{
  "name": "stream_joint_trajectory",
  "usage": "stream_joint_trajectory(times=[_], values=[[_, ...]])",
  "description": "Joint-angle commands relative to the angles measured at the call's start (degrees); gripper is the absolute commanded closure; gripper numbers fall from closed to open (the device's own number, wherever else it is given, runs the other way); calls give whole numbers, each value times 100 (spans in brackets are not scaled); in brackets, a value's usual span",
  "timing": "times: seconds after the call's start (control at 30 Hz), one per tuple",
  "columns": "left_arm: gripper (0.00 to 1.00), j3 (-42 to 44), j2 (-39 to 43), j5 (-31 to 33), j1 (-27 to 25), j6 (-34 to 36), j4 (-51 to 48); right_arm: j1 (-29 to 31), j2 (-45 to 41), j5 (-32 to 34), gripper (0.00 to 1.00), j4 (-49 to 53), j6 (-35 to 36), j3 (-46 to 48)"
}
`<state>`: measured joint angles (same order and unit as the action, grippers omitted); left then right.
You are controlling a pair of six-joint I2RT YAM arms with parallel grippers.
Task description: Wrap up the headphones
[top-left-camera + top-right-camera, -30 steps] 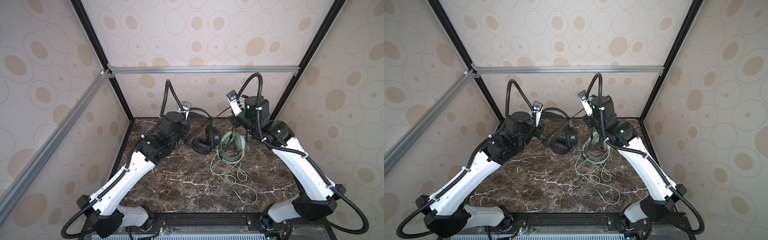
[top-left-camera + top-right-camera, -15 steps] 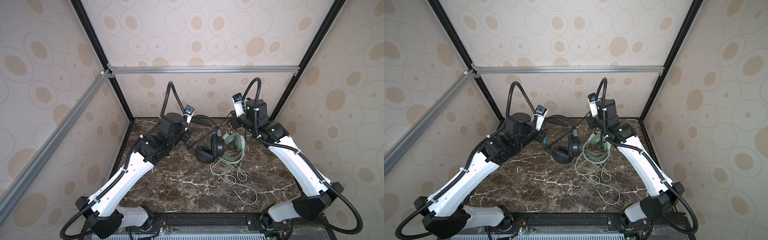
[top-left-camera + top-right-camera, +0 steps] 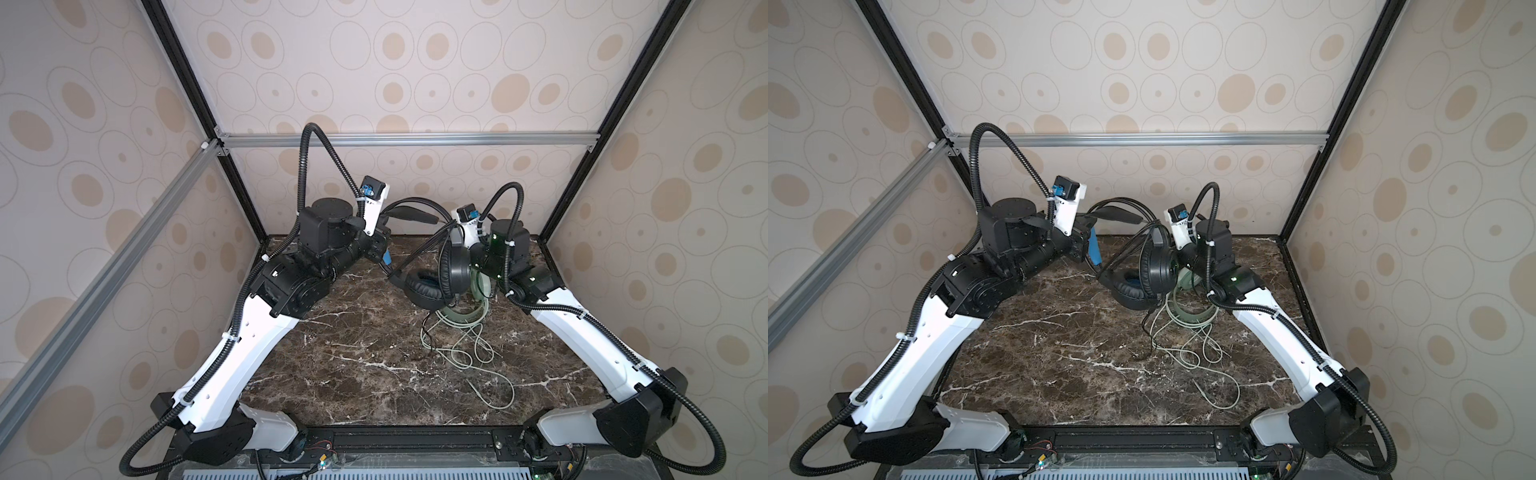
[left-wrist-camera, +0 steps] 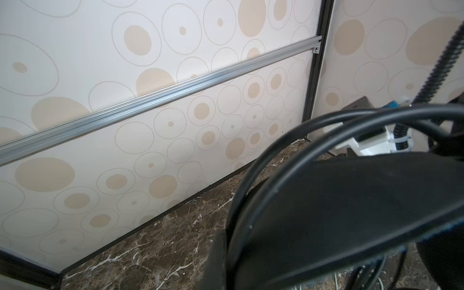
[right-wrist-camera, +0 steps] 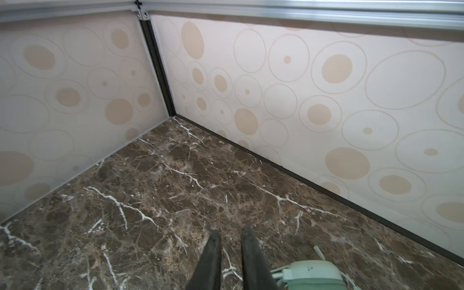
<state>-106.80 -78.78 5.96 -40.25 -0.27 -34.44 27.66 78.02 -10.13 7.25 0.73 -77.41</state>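
Note:
The black headphones (image 3: 451,270) hang by their headband (image 3: 411,212) from my left gripper (image 3: 384,243), which is shut on that band near the back wall. Their lower earcup (image 3: 424,289) hangs above the table, over the edge of the mint-green headphones (image 3: 478,293). In the left wrist view the wide black headband (image 4: 351,213) and loops of thin black cable (image 4: 276,148) fill the frame beside one finger (image 4: 217,261). My right gripper (image 5: 229,229) hovers over bare marble next to a mint earcup (image 5: 313,275). Its jaws stand slightly open with nothing between them.
The pale green cable (image 3: 478,353) trails in loose loops toward the front of the marble table (image 3: 353,374). A thin black cable end (image 3: 1148,332) hangs among those loops. Patterned walls close the back and both sides, with a metal rail (image 3: 407,139) across the back.
The left arm has carried the black headphones rightward until they overlap the mint pair. The right arm has dropped lower behind them, and its jaws have parted a little.

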Motion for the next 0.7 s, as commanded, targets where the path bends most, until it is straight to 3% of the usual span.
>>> stream_joint_trajectory(times=[0.0,0.17,0.5,0.67], values=[[100,-563,-106,-270,50,-471,274,-39,-183,-569,81,-726,-342,227],[100,-966,-325,-517,172,-790,130,-90,-384,-332,74,-663,-408,393],[100,-1203,-527,-1169,535,-1296,104,-690,-695,295,35,250,-344,253],[100,-1341,-637,-1276,633,-1360,29,-1039,-888,304,27,348,-235,301]])
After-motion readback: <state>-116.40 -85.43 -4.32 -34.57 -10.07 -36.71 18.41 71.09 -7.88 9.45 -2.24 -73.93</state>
